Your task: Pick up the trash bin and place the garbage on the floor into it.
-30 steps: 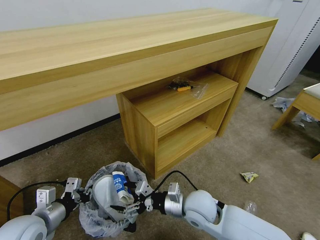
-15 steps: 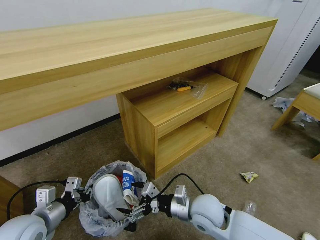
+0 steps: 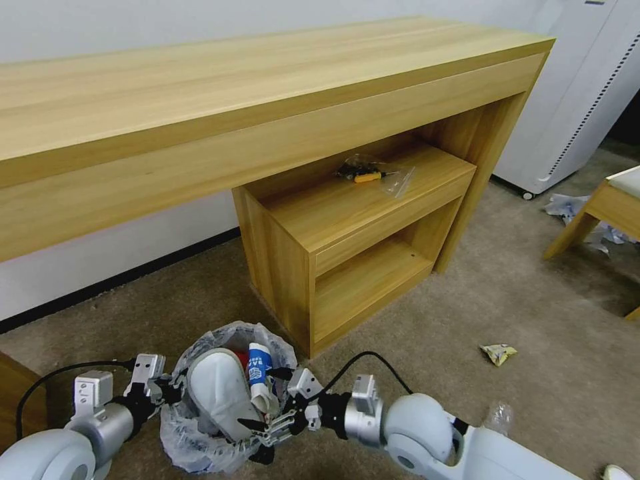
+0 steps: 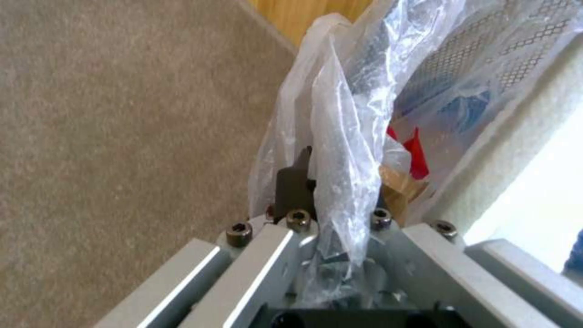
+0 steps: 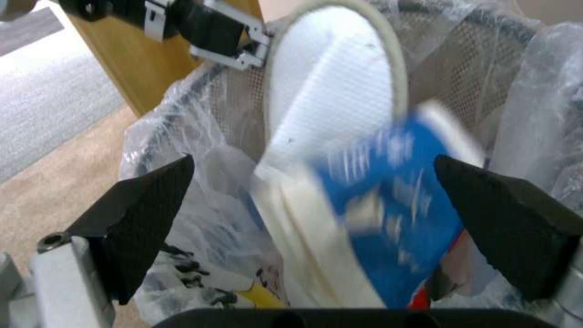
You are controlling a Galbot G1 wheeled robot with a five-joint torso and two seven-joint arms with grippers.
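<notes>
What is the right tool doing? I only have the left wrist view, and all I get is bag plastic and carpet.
Observer: The right tool is open at the near rim of the trash bin, its fingers spread either side of a blue-white carton.
Operator: Is that carton in the bin or not?
Observer: It stands upright inside the bin, next to a white slipper.
Operator: Any garbage left on the floor?
Observer: Yes. A yellow wrapper lies on the carpet to the robot's right, and a clear bottle lies nearer the right arm.
</notes>
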